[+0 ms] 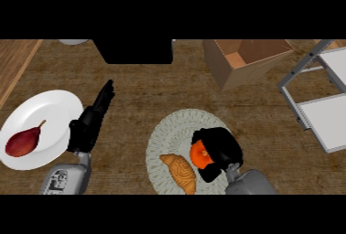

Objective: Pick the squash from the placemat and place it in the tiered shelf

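1. The round, pale woven placemat (165,132) lies on the brown wooden counter (142,91), near the middle and toward the near edge.
2. The orange squash (198,154) sits on the right part of the placemat; only a slice of its orange skin shows, because the right hand (219,148) covers most of it.
3. The black right hand curls over and around the squash, fingers on its far side and thumb at its near side, so it holds the squash while the squash is still on the placemat.
4. A golden-brown croissant (181,171) lies on the near part of the placemat, just left of the squash and close beside it.
5. The left hand (91,121) shows at the left, fingers straight and pointing far, holding nothing.
6. A round white plate (57,103) sits at the far left, just beside the left hand, with a dark red pear (24,141) on it.
7. An open brown cardboard box (246,61) stands at the far right of centre.
8. The grey-framed tiered shelf (324,114) with white boards stands at the right edge, well apart from the squash.
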